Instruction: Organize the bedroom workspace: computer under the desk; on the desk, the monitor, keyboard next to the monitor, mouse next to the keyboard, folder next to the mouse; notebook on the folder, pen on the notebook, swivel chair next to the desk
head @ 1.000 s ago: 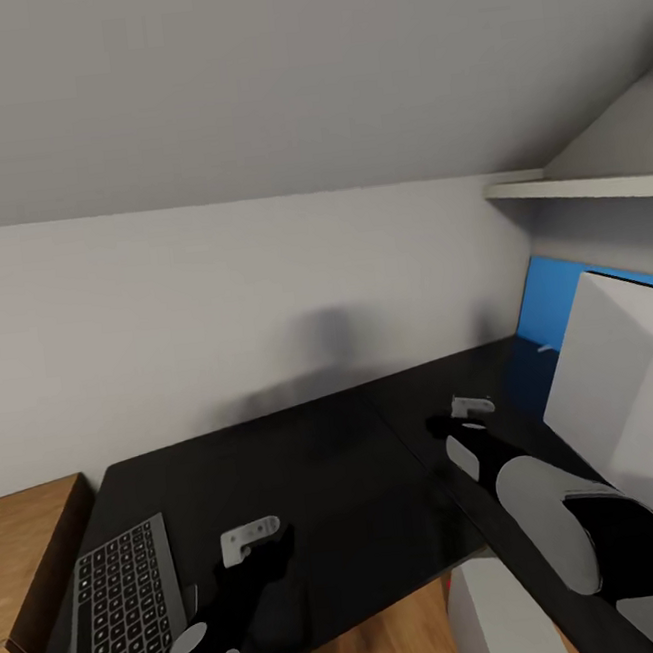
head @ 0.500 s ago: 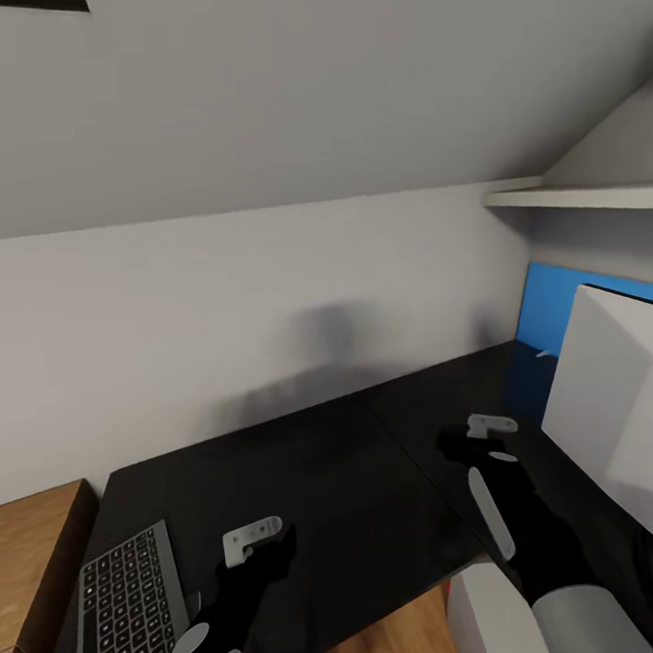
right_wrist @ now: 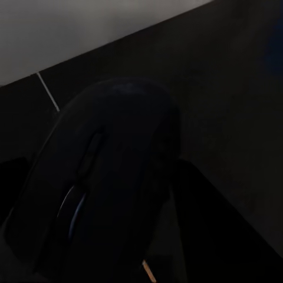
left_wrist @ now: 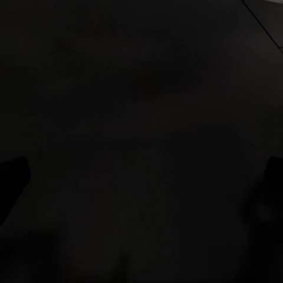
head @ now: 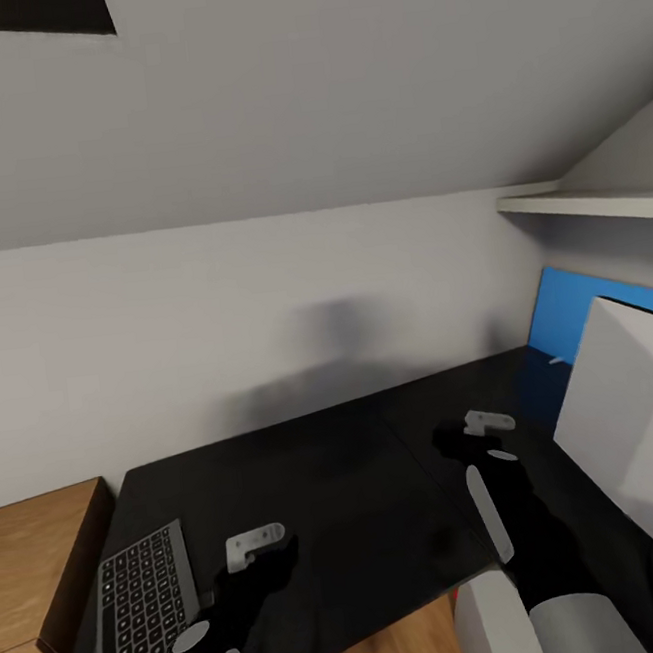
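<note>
Mouse point(right_wrist: 97, 194) sits gripped in our right claw point(head: 449, 441) above the desk point(head: 321, 468), its long axis along the fingers. Our left claw point(head: 275, 553) hovers near the keyboard point(head: 145, 612); we cannot tell its state. A grey monitor point(head: 637, 414) blocks the right; the desk middle is free.

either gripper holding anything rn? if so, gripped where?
The right gripper holds the mouse, fingers at its two long sides, above the desk. The left gripper appears empty over the desk near the keyboard.
</note>
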Robot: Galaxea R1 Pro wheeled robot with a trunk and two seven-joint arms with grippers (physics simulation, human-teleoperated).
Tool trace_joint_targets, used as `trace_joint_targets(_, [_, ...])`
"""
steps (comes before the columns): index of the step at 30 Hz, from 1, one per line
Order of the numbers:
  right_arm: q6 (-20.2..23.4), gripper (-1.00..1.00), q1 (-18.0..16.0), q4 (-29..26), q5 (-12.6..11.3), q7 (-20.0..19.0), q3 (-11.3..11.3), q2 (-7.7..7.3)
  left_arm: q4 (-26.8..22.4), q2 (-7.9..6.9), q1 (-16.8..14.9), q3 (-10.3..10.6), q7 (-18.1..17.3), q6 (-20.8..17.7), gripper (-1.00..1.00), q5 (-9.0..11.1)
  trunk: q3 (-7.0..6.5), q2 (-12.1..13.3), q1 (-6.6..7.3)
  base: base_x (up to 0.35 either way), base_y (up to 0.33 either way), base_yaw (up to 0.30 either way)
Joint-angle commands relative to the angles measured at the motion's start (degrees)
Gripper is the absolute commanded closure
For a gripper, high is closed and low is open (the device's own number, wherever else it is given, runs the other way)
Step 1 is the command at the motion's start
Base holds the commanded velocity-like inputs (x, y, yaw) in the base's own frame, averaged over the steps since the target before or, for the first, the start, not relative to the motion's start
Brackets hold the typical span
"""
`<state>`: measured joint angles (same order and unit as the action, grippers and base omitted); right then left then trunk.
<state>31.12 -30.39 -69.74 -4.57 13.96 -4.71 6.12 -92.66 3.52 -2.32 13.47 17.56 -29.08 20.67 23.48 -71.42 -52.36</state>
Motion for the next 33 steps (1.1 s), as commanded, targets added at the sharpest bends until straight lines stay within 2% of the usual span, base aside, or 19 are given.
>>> trace_joint_targets(1, [0.14,1.00,-0.03,-0.08,-0.70,0.45,-0.04,0.03,-0.06,-0.01,-0.06,0.06,0.54,-0.25,-1.00,0.60,-0.09,0.37,0.22,0.000,0.000,0.227])
trace_joint_targets(27, [-0.18,1.00,-0.02,0.58,-0.54,0.36,0.20,0.12,-0.06,-0.01,-0.06,-0.16,0.59,-0.62,-1.00,0.60,-3.96,10.80,5.94,0.000,0.000,0.248])
trace_joint_targets(29, [-0.18,1.00,-0.02,0.67,-0.54,0.35,0.40,0.12,-0.06,-0.01,-0.08,-0.17,0.61,-0.62,-1.00,0.60,-4.25,11.60,6.37,0.000,0.000,0.250])
trace_joint_targets(33, [-0.18,1.00,0.02,1.27,-0.45,0.36,2.22,0.12,-0.06,-0.02,-0.09,-0.28,0.61,-0.63,-1.00,0.60,-4.82,13.21,7.25,0.000,0.000,0.250])
